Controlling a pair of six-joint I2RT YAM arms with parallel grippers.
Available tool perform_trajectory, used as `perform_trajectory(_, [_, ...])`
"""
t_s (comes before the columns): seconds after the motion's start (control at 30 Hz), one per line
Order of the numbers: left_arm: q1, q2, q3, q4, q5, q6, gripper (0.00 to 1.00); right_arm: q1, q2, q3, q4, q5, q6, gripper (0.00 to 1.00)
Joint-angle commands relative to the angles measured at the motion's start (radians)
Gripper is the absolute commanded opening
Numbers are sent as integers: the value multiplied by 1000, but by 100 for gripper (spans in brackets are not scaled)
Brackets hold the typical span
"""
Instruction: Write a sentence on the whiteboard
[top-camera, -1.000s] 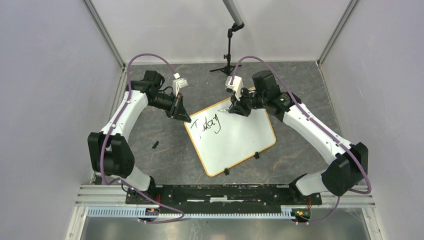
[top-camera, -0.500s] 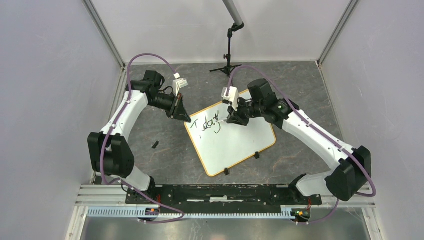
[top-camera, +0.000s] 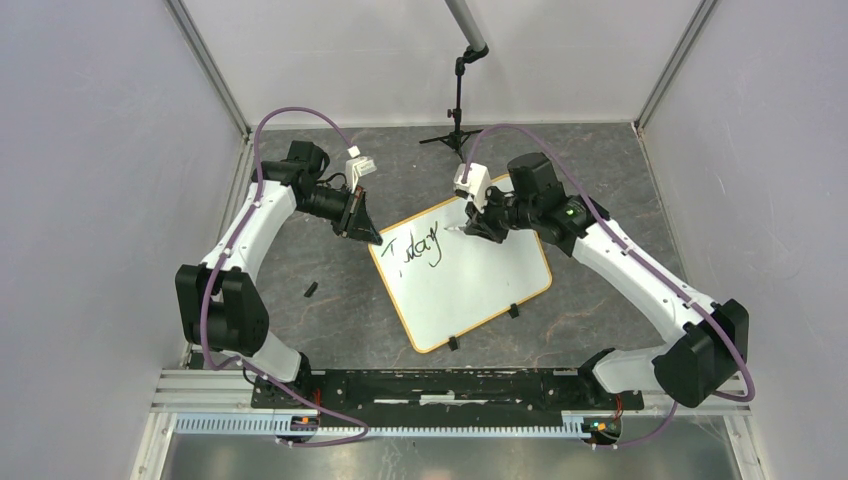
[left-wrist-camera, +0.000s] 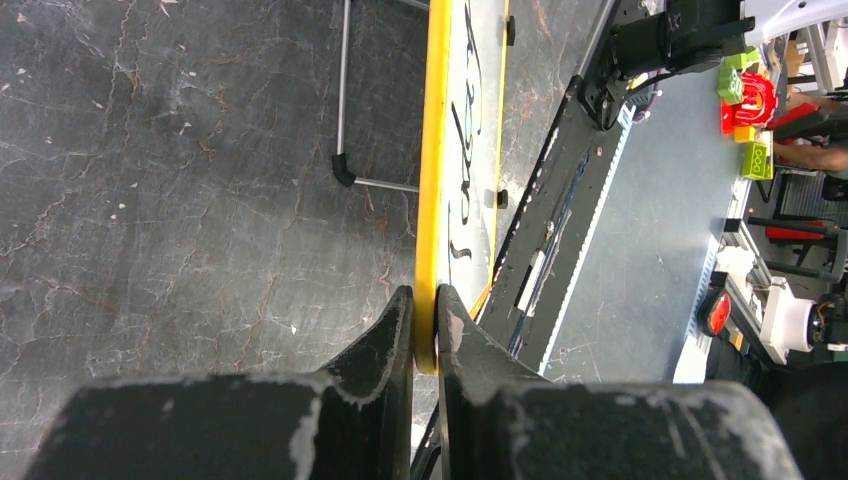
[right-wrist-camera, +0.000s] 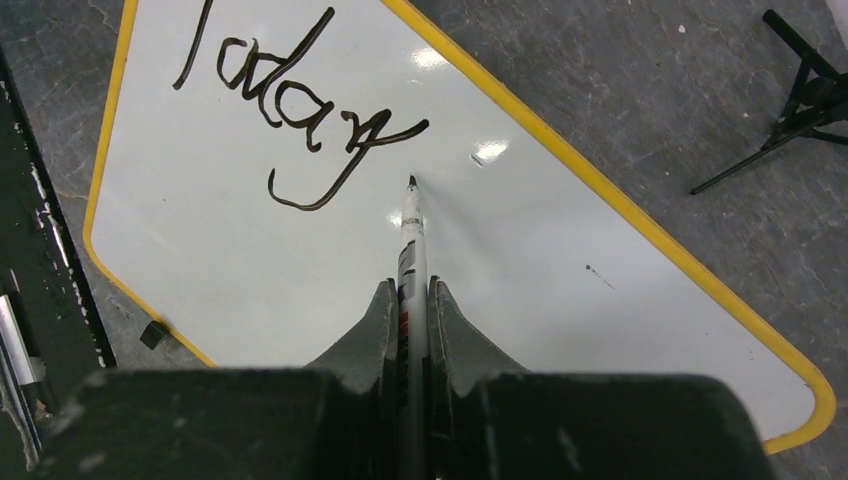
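The whiteboard (top-camera: 470, 280), white with a yellow rim, lies tilted on the dark table. Black script reading "Today" (top-camera: 421, 246) sits near its far left corner and also shows in the right wrist view (right-wrist-camera: 290, 120). My left gripper (top-camera: 373, 239) is shut on the board's yellow rim (left-wrist-camera: 430, 180) at that corner. My right gripper (top-camera: 474, 226) is shut on a white marker (right-wrist-camera: 412, 250), whose black tip sits just right of the word's last letter, at or just above the board (right-wrist-camera: 560, 290). The rest of the sentence does not show.
A small black piece (top-camera: 311, 290) lies on the table left of the board. A black stand (top-camera: 458, 120) rises at the back. Two black clip feet (top-camera: 512, 311) sit on the board's near edge. Grey walls enclose the table.
My right gripper with the marker swung left over the word's tail, then moved back right, so the tip now sits just right of "Today". The left gripper has not moved.
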Motion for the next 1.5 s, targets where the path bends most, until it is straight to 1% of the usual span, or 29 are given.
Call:
perform_trajectory(0.0, [-25,3,-7,-5,-42,44,3,1,-9,2,44,30,2,0])
perform_trajectory(0.47, [-25,2,-10,-5,-43,45,3,1,41,22,58,-8,12,0])
perform_trajectory(0.8, [-25,10,-9,-4,-43,44,3,14,25,-19,35,-29,-23,0])
perform_trajectory(1.13, [-26,13,-8,-5,-46,42,2,14,8,-43,0,-2,-64,0])
perform_trajectory(1.47, [-27,11,-14,-5,-46,46,2,-23,-18,-60,-26,26,-78,0])
